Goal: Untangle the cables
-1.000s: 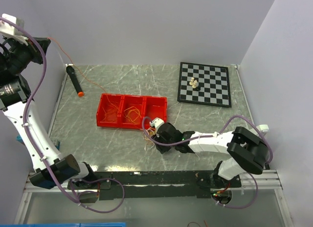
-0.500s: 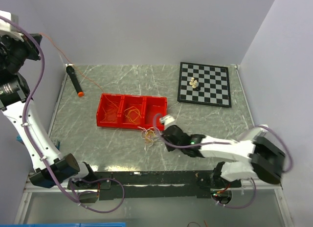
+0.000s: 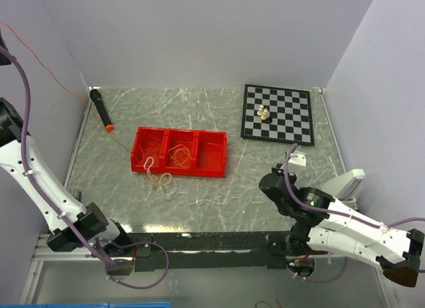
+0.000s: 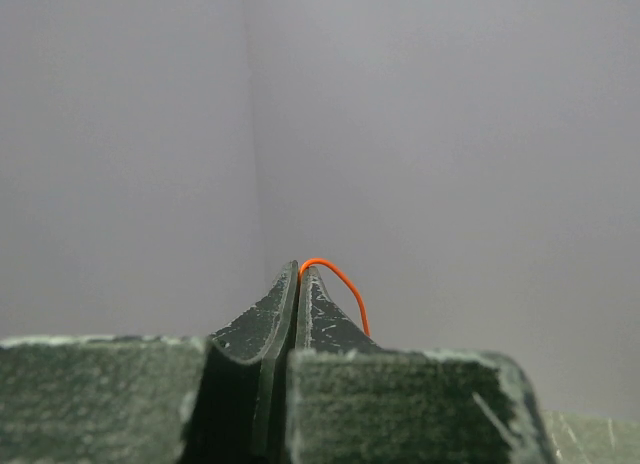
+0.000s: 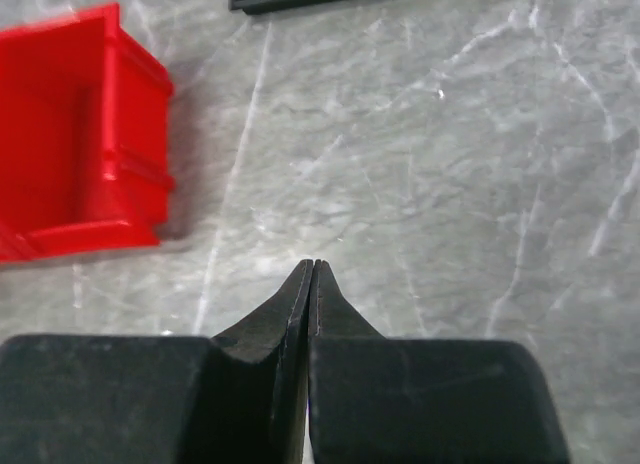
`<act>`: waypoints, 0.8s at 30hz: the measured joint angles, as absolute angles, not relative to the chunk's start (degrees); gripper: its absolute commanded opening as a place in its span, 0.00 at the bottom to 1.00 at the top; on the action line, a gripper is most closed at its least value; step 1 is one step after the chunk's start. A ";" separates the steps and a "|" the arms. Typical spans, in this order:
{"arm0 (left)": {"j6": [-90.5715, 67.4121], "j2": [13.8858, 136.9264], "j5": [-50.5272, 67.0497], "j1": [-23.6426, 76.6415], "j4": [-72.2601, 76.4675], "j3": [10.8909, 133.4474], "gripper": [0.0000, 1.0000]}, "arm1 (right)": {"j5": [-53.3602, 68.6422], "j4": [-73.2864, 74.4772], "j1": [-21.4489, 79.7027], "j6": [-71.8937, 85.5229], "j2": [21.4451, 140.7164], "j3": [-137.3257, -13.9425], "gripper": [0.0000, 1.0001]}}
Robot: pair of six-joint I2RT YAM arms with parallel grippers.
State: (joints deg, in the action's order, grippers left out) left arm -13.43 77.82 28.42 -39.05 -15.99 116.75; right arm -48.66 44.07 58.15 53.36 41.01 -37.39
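Note:
A thin orange cable [image 3: 40, 59] runs taut from the top left corner down across the table to a small clump of orange, yellow and white cables [image 3: 158, 178]. The clump lies in front of the left end of the red bin [image 3: 212, 155]. More cables [image 3: 179, 155] lie inside the bin's left and middle compartments. My left gripper [image 4: 303, 267] is raised out of the top view and shut on the orange cable [image 4: 345, 284]. My right gripper [image 5: 312, 264] is shut and empty, low over bare table right of the bin [image 5: 90, 134]. It also shows in the top view [image 3: 265, 184].
A chessboard [image 3: 292, 122] with a few pale chess pieces [image 3: 263, 112] lies at the back right. A black marker with an orange tip [image 3: 101, 109] lies at the back left. Walls close in the left, back and right sides.
My right gripper has let go of the clump and pulled back to the right. My left arm has risen, drawing the orange cable taut and dragging the clump leftward along the bin's front.

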 measured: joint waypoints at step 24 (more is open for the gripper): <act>-13.93 73.23 37.71 -39.24 -12.08 108.44 0.01 | 1.91 -10.07 63.88 14.13 90.19 -49.04 0.71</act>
